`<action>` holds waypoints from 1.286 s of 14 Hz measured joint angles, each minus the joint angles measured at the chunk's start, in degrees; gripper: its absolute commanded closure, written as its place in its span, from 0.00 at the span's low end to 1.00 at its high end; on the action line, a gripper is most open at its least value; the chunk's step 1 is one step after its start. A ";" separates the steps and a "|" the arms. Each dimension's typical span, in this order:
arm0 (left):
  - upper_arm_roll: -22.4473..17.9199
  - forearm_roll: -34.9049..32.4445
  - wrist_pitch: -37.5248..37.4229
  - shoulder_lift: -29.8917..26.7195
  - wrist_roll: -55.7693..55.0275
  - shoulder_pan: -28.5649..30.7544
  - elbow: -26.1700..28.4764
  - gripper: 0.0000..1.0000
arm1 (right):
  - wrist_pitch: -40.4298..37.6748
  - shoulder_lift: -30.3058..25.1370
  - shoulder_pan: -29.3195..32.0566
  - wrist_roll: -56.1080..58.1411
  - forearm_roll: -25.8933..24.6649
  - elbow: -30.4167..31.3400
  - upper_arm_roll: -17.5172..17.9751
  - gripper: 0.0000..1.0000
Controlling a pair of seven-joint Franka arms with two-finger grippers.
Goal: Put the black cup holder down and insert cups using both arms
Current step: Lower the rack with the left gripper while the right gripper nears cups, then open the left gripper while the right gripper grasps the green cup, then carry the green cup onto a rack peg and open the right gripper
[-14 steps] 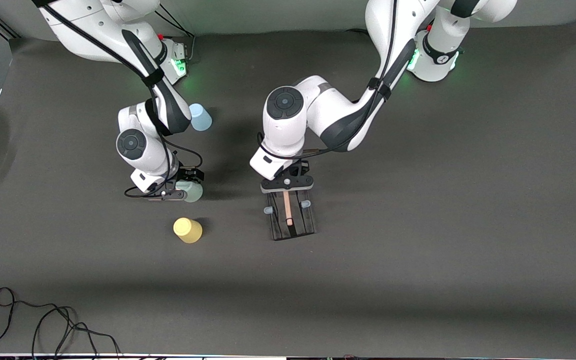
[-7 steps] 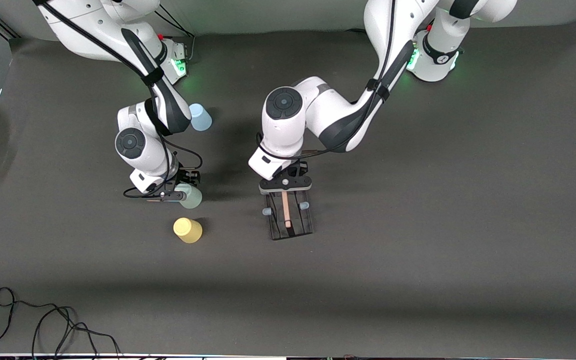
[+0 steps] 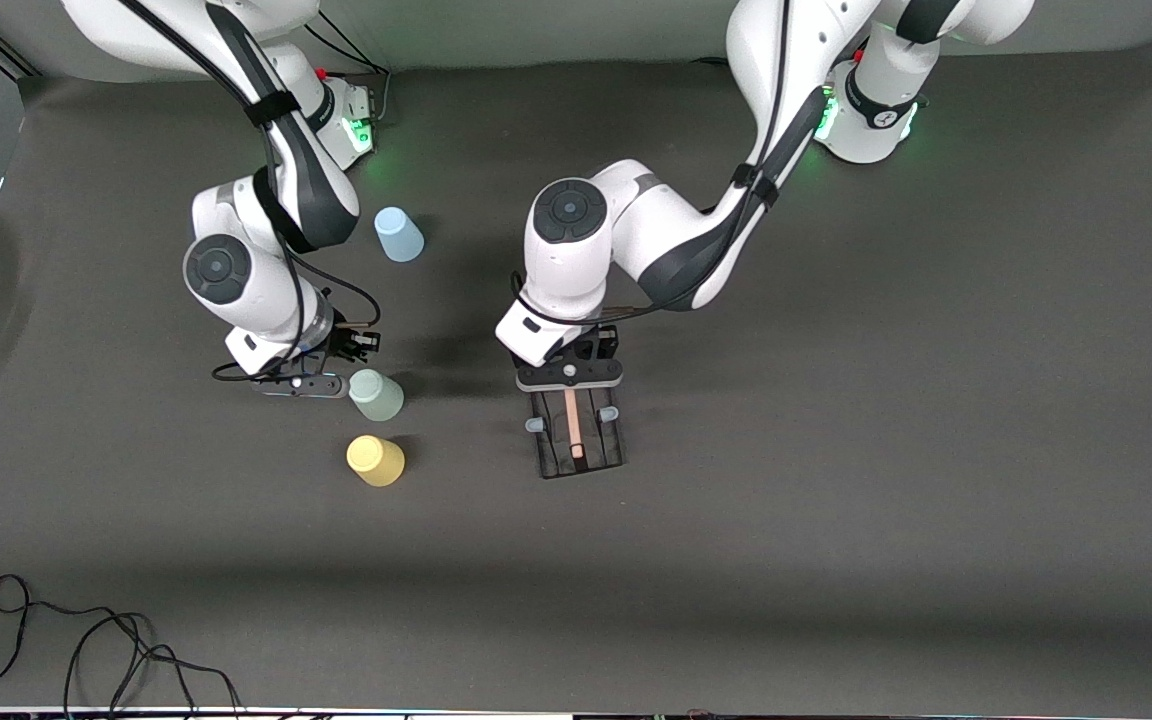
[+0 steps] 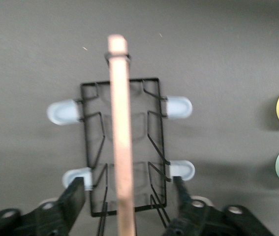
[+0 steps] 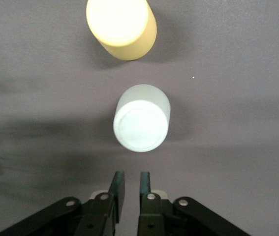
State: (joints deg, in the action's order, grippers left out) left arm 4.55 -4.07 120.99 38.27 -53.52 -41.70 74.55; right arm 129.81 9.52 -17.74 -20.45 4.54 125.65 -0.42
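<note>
Dark grey desk (image 3: 836, 450) under my two arms. My left gripper (image 4: 129, 209) hovers with fingers spread over the black cup holder (image 3: 576, 440), astride its wooden handle (image 4: 121, 132). My right gripper (image 5: 129, 189), fingers nearly together and empty, hangs beside the mint cup (image 5: 141, 118). Yellow cup (image 3: 375, 460) lies nearer the camera; blue cup (image 3: 399, 234) farther.

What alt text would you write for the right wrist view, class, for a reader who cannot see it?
The right gripper, its fingers nearly shut and empty, hangs over the dark grey table just short of an upturned pale mint green plastic cup. An upturned yellow plastic cup stands just past the mint one, apart from it.
</note>
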 measured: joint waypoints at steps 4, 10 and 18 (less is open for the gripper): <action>-0.12 -0.01 -11.37 -6.61 9.87 4.61 -1.04 0.00 | 5.20 3.53 0.00 -0.01 0.85 0.40 0.00 0.00; -0.52 1.49 -28.08 -18.16 29.52 17.14 -0.69 0.00 | 13.26 10.76 0.00 -0.01 0.88 0.34 -0.02 0.04; -0.62 2.27 -31.49 -32.66 44.22 31.16 12.27 0.00 | 14.34 10.94 0.02 -0.01 0.88 -0.35 -0.37 1.00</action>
State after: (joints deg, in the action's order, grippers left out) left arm 3.93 -1.80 89.50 5.61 -9.30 -10.55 86.82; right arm 144.16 20.47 -17.72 -20.45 5.42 125.30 -0.79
